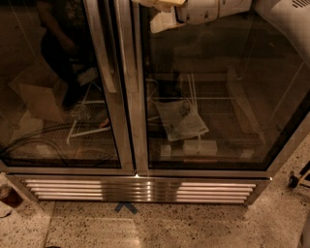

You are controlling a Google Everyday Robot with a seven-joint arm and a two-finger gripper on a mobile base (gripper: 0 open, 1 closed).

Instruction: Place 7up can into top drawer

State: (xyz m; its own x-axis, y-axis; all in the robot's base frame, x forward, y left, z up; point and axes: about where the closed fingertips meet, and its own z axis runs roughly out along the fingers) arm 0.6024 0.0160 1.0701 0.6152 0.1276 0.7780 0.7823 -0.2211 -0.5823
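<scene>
My gripper is at the top edge of the camera view, at the end of the white arm that reaches in from the upper right. It hangs in front of the upper part of the right glass door of a two-door cooler. No 7up can shows anywhere in view. No drawer is in view either.
The cooler has a left glass door with a long vertical handle. Papers and wire racks lie inside. A metal grille runs along its base. Speckled floor with a blue tape mark lies in front. A caster stands at the right.
</scene>
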